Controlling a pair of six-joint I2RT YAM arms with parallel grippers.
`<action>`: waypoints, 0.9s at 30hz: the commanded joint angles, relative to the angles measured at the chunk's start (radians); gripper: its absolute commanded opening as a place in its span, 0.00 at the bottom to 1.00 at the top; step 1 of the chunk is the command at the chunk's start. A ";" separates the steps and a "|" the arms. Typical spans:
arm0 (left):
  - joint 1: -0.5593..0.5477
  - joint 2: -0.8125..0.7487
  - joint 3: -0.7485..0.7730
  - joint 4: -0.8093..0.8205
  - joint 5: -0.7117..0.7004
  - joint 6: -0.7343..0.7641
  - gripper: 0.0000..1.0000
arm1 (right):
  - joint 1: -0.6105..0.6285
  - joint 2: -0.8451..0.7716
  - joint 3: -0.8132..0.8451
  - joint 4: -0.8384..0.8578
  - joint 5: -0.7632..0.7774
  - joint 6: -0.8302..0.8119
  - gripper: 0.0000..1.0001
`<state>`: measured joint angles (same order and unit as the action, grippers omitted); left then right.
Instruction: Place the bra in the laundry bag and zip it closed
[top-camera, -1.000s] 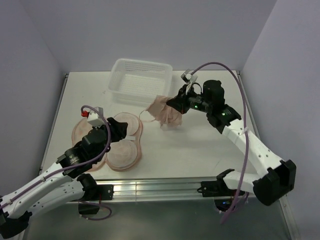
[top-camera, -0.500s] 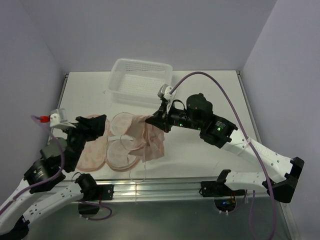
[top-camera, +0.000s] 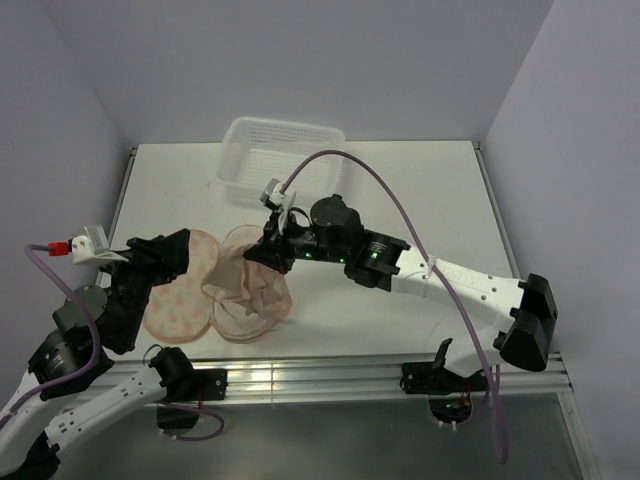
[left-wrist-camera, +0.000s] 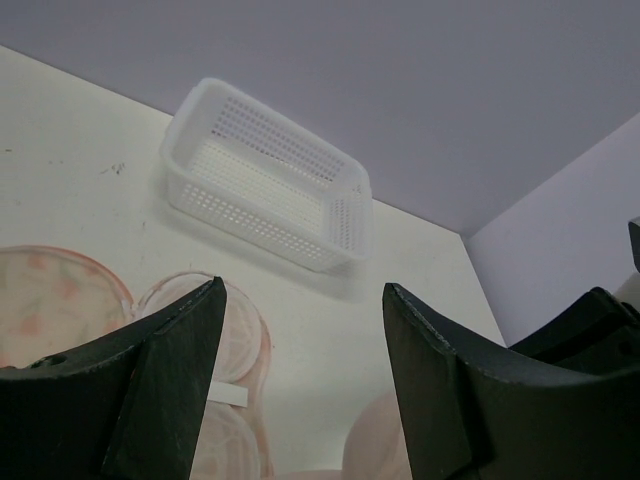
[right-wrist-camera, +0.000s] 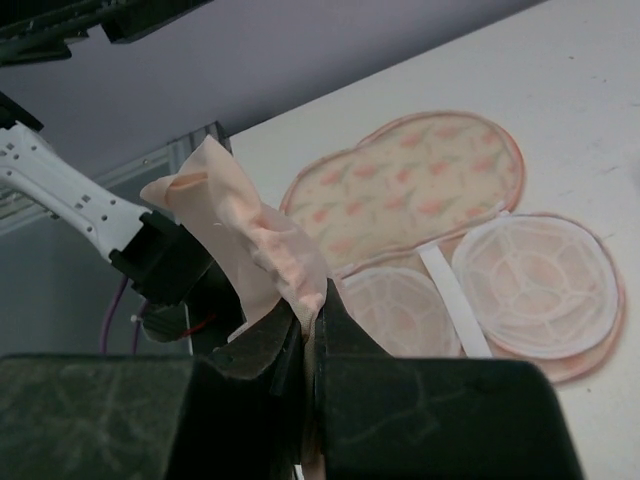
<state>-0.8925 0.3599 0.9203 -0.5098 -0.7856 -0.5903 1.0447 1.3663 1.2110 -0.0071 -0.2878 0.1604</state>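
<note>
- Pinching the pale pink bra between clamped fingers of the right gripper, draped over the lined half of the open laundry bag.
- Holding the left gripper spread wide, empty, beside the printed half.

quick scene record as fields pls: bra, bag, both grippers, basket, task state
bra: pinched by right gripper, draping over the open bag's right half
laundry bag: lying open and unzipped on the table
right gripper: shut on bra, above the bag
left gripper: open, nothing between its fingers, by the bag's left side
white mesh basket: at the back of the table, apart from the bag
task state: bra not yet released, bag not zipped
</note>
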 joint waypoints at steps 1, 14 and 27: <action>0.003 -0.016 -0.006 0.001 -0.026 0.035 0.71 | 0.017 0.033 0.093 0.121 0.006 0.041 0.00; 0.003 -0.025 -0.018 -0.001 -0.046 0.041 0.71 | 0.029 0.233 0.160 0.196 -0.037 0.110 0.00; 0.003 -0.016 -0.029 -0.004 -0.056 0.038 0.72 | -0.090 0.451 0.182 0.226 -0.065 0.194 0.00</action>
<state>-0.8925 0.3420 0.8989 -0.5213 -0.8227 -0.5690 0.9752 1.7878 1.3319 0.1715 -0.3439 0.3302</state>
